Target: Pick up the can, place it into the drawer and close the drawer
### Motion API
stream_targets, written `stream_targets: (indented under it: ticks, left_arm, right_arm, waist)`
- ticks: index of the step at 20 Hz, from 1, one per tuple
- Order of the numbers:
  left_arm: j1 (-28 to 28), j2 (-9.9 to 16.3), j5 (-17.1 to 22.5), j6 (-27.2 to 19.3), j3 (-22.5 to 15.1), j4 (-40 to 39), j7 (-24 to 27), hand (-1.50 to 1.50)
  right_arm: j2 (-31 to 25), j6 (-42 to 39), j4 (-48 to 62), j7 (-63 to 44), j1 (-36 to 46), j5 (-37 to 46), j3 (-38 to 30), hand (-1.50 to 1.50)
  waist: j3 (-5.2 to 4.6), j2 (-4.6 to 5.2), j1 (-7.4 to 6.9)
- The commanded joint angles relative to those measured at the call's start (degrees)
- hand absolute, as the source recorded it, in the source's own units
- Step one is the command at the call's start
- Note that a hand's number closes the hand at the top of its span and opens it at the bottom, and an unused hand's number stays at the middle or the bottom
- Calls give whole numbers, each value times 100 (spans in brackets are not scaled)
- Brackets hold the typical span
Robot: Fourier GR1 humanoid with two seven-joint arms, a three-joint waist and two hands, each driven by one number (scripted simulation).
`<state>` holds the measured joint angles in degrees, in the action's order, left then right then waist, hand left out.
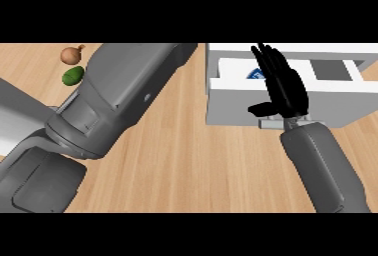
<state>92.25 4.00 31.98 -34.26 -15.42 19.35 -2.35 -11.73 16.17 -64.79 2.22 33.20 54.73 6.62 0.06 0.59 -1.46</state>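
- Can [255, 74]: only a blue-and-white sliver is showing in the upper middle of the frame, inside the open drawer [235, 69], just left of the black fingers. It is looking already set down in there, though most of it is hidden.
- Handling, as a judgement: a can is likely stiff, light and smooth, so it may be prone to slipping; taking it round the side wall would suit best.
- Right hand [284, 90] is standing over the drawer, fingers straight and together, gripping nothing visible.
- White drawer unit [295, 107] is sitting at upper right on the wooden counter [199, 165]; its top edge is cut off.
- Left hand is not showing; the grey left forearm [111, 105] is filling the left and blocking the counter beneath.
- Brown onion [71, 54] and a green fruit [73, 75] are lying at upper left, well apart from the drawer.
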Motion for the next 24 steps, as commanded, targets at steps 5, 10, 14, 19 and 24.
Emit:
stream_targets:
  ticks: [5,10,14,19,24]
  left_arm:
    - [-460,287,-157,48,-59,542,-248,-150]
    - [-850,553,-200,269,-99,883,-338,-150]
    - [-931,649,-263,262,-161,1202,-545,-150]
    - [-1245,873,-321,413,-242,1599,-748,-150]
    - [-1465,1254,-296,577,-205,1976,-949,-150]
  right_arm:
    - [288,1311,1836,-73,1155,594,-385,-150]
    - [157,1946,2863,184,1817,580,-764,-150]
    - [138,2166,3591,217,2404,675,-889,-150]
    - [82,2193,4075,-31,3128,744,-1053,-150]
    - [-76,2119,4355,166,3498,664,-1197,-150]
  waist:
    - [-3,-35,-147]
    - [-2,-1,-313]
    - [0,22,-384]
    - [-3,29,-412]
    - [-2,64,-528]
